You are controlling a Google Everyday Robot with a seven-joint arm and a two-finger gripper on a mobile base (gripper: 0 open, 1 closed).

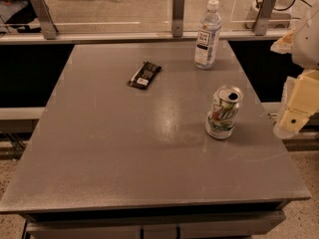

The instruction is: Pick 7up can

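Your 7up can (224, 112) is standing upright on the right side of the surface (124, 148), about midway front to back and not far from the right edge. It's a small silver-white metal cylinder with a green band around the bottom and the green-and-red logo running up the side. The shiny top rim has a dark opening in it.

The gripper (294, 118) is just off to the can's right, hanging out past the right edge of the surface higher than the can's top. It's near the can but not touching it. It looks like chunky cream-yellow plastic blocks with a rounder white part above them. The jaws are wide open, and nothing looks to be held.

The surface itself is a flat grey rectangular top, mostly matte, with a soft sheen in the middle and a few faint scratches.

Further back, near the far edge and a bit left of the can, there's a water bottle (208, 34). It's tall clear ribbed plastic with a white cap and a dark label, standing upright. Left of that, well apart from the can, a flat black packet (144, 75) is lying at an angle.

Along the back runs a clear panel (109, 6) held up by grey metal brackets (178, 13).
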